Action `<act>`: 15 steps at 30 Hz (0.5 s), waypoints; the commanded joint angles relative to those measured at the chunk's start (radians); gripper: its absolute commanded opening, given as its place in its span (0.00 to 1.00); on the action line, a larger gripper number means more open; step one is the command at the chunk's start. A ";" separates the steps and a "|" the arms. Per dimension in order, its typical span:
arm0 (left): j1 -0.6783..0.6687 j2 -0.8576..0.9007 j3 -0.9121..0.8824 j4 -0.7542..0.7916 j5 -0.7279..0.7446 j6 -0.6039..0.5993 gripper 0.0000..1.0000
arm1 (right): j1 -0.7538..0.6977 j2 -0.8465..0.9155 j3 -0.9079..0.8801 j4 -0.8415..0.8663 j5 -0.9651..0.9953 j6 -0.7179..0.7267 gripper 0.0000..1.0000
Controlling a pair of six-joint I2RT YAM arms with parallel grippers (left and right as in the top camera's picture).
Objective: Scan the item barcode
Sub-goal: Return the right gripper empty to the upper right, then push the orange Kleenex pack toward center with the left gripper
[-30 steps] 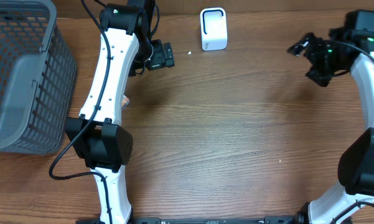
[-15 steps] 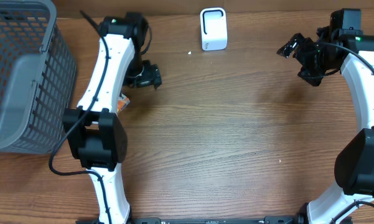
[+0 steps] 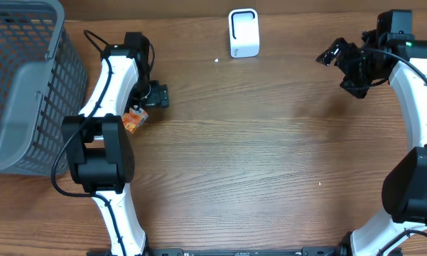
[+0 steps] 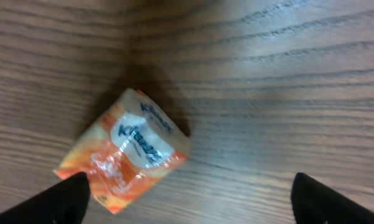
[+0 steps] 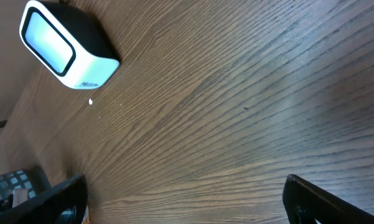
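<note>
tissue pack (image 3: 134, 120) partly under arm (image 3: 108, 80), basket (image 3: 23, 92) cropped

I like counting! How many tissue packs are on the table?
1. The tissue pack lies beside the left arm, near the basket. That arm may hide others.

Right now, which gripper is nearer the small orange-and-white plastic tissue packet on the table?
Left. The left gripper is right by the orange-and-white plastic tissue packet, its open fingers aimed down at it. The right gripper hangs far across the table, beyond the white box-shaped scanner.
</note>
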 commanded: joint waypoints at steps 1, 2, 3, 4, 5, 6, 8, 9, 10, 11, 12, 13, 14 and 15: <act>0.016 0.011 -0.032 0.030 -0.019 0.053 0.90 | -0.002 -0.019 0.016 0.005 0.010 -0.008 1.00; 0.017 0.011 -0.039 0.038 -0.010 0.053 0.90 | -0.002 -0.019 0.016 0.005 0.010 -0.008 1.00; 0.018 0.011 -0.050 0.049 0.010 0.063 0.90 | -0.002 -0.019 0.016 0.005 0.010 -0.008 1.00; 0.018 0.011 -0.064 0.061 0.040 0.079 0.88 | -0.002 -0.019 0.016 0.005 0.010 -0.008 1.00; 0.018 0.011 -0.079 0.072 0.074 0.098 0.87 | -0.002 -0.019 0.016 0.005 0.010 -0.008 1.00; 0.018 0.011 -0.099 0.085 0.108 0.114 0.84 | -0.002 -0.019 0.016 0.005 0.010 -0.008 1.00; 0.018 0.011 -0.144 0.114 0.151 0.116 0.70 | -0.002 -0.019 0.016 0.005 0.010 -0.008 1.00; 0.018 0.011 -0.161 0.124 0.161 0.116 0.64 | -0.002 -0.019 0.016 0.005 0.010 -0.008 1.00; 0.018 0.011 -0.175 0.130 0.170 0.116 0.56 | -0.002 -0.019 0.016 0.005 0.010 -0.008 1.00; 0.018 0.011 -0.187 0.131 0.181 0.116 0.46 | -0.002 -0.019 0.016 0.005 0.010 -0.008 1.00; 0.017 0.011 -0.194 0.131 0.192 0.116 0.37 | -0.002 -0.019 0.016 0.005 0.010 -0.008 1.00; 0.016 0.011 -0.198 0.126 0.199 0.116 0.29 | -0.002 -0.019 0.016 0.005 0.010 -0.008 1.00; 0.014 0.011 -0.198 0.119 0.209 0.115 0.18 | -0.002 -0.019 0.016 0.005 0.010 -0.008 1.00; 0.012 0.011 -0.198 0.111 0.232 0.115 0.10 | -0.002 -0.019 0.016 0.005 0.010 -0.008 1.00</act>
